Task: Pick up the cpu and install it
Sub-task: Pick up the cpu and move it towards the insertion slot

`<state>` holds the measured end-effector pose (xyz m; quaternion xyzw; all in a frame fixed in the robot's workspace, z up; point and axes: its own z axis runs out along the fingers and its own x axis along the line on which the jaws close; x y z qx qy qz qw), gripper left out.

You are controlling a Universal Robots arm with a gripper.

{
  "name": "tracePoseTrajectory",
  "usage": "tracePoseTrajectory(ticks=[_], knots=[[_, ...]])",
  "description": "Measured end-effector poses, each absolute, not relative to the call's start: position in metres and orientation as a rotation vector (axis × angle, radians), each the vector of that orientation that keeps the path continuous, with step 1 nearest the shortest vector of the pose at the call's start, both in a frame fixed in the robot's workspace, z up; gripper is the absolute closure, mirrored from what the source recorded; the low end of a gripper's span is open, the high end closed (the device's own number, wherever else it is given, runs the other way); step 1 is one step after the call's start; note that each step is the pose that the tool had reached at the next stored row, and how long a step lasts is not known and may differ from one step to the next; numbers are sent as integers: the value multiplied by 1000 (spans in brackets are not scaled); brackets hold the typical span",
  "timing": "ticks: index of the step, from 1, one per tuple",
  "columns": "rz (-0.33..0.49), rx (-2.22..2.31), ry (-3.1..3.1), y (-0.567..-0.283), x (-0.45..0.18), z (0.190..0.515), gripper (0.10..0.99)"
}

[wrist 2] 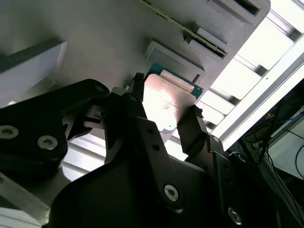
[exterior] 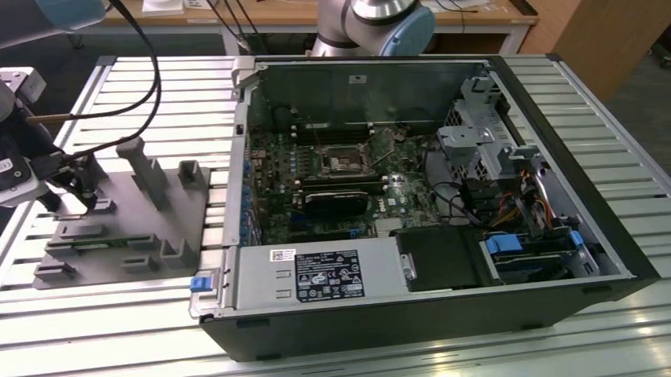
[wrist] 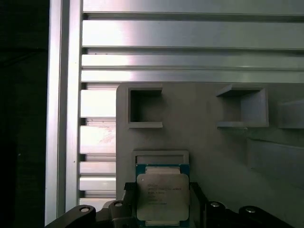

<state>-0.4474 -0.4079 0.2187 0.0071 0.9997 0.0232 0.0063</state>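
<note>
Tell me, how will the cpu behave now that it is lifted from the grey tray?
Probably stiff: the cpu is a flat plate with a metal top. Its shiny top may be slippery. Flat, it should not roll.

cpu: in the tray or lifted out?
Lifted out. In both wrist views the cpu is held between the fingers, above the grey tray.

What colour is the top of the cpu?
The cpu top is shiny silver-grey, with a blue-green rim; best seen in the first wrist view.
</note>
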Motion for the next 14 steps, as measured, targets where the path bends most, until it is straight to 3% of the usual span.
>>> tracePoseTrajectory(ticks=[14], knots=[[73,22,3128,-408,-448,226,553]])
